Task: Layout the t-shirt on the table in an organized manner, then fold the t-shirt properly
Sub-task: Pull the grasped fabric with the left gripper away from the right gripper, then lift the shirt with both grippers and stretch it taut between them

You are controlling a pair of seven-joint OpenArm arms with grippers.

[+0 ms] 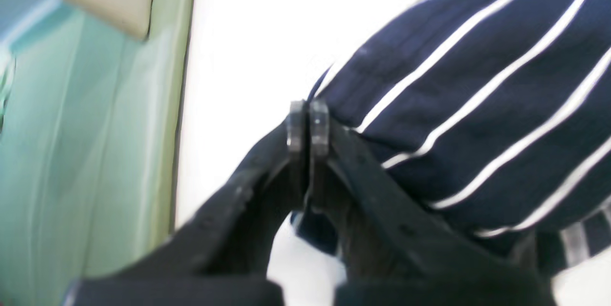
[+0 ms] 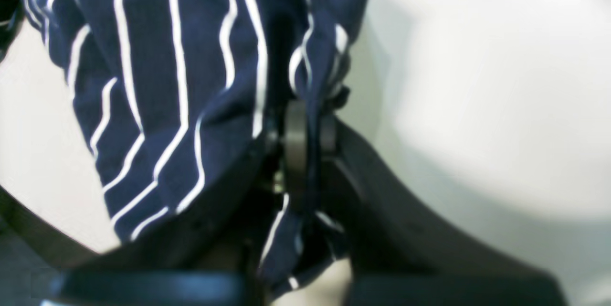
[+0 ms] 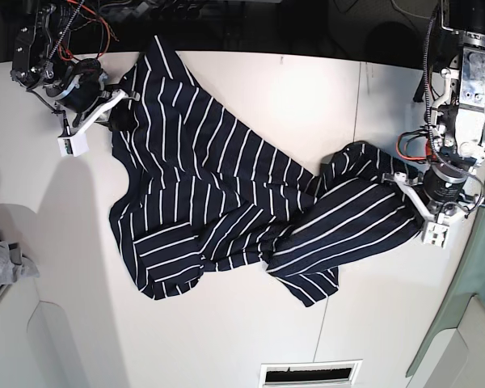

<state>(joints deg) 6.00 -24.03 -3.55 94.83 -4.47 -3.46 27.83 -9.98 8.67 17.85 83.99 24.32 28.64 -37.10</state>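
**Shirt pinned at both ends, bunched in the middle**

The t-shirt [image 3: 226,210] is spread diagonally across the desk [image 3: 323,97], twisted and crumpled toward its middle. Fabric is clamped by the right gripper [image 2: 308,124] at the far corner; the left gripper [image 1: 308,127] is pressed together at the opposite edge, apparently pinching cloth. A thin pinch could slip under tension, and the twist could tighten if the ends are pulled unevenly. No brand or writing can be read.

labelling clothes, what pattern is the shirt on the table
Dark navy with thin white stripes; the shirt shows best in the base view.
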